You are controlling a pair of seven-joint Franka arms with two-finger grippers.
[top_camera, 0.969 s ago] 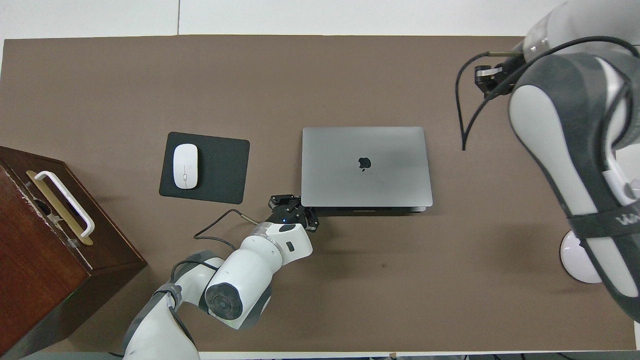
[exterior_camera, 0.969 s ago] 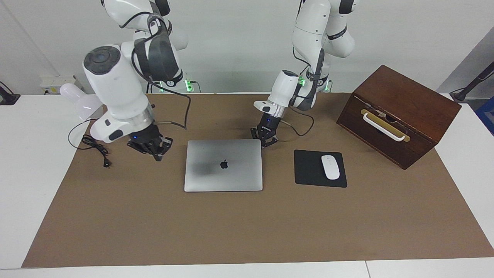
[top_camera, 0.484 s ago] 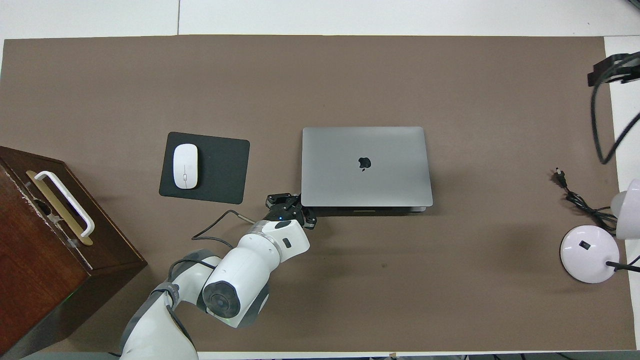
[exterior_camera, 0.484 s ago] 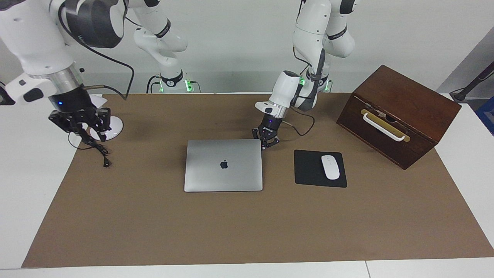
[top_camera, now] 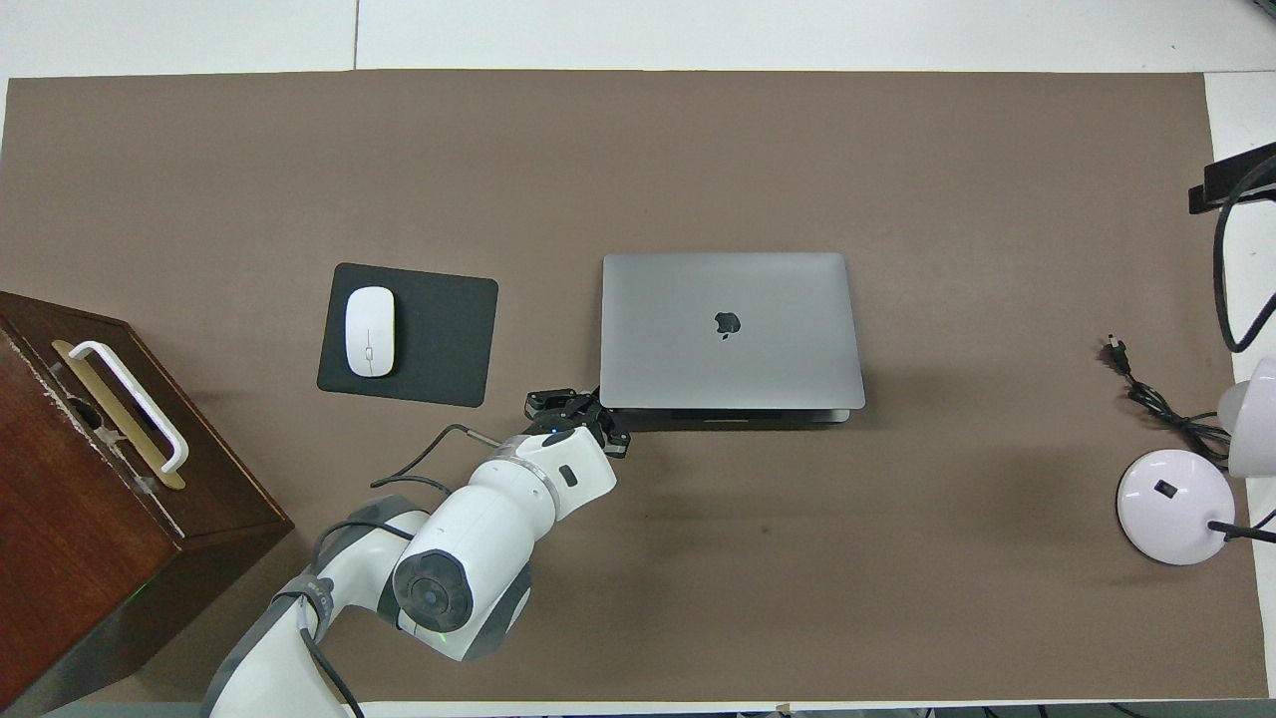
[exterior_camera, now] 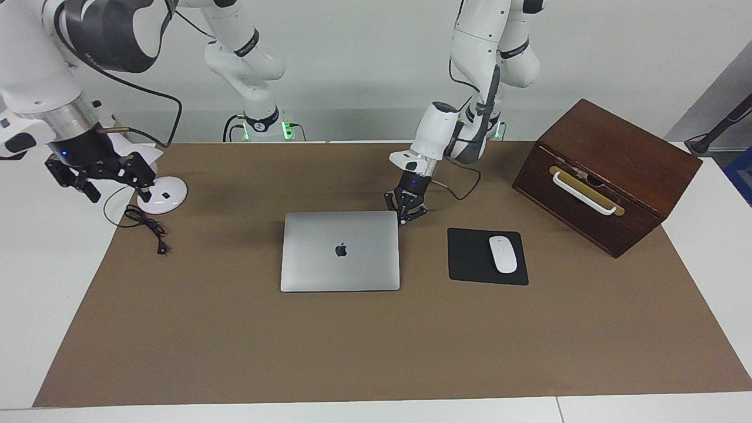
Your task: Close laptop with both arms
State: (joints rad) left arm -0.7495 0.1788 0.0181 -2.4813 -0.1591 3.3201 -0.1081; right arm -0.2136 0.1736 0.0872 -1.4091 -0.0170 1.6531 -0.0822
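The laptop (exterior_camera: 340,251) is seen lying flat on the brown mat (exterior_camera: 376,352) that covers the surface, its lid down and the dark logo facing up, roughly midway between the two arms' ends. Its corners are rounded, and along the edge nearest the robots a thin sliver of the base shows under the lid in the overhead view.

The left tool (exterior_camera: 406,215) is held low at the laptop's corner nearest the robots on the left arm's side, its fingertips drawn together and gripping nothing; whether the corner is touched cannot be told. The right tool (exterior_camera: 100,176) is raised over the edge of the mat at the right arm's end, with its fingers spread wide and nothing between them.

A black mouse pad (exterior_camera: 470,261) carrying a white mouse (exterior_camera: 503,254) lies just beside the laptop toward the left arm's end, and a wooden box (exterior_camera: 605,176) stands near that end. A white lamp base (exterior_camera: 163,194) and a black cord (exterior_camera: 147,226) lie under the right tool. A wide strip of bare mat is left open farther from the robots than the laptop.
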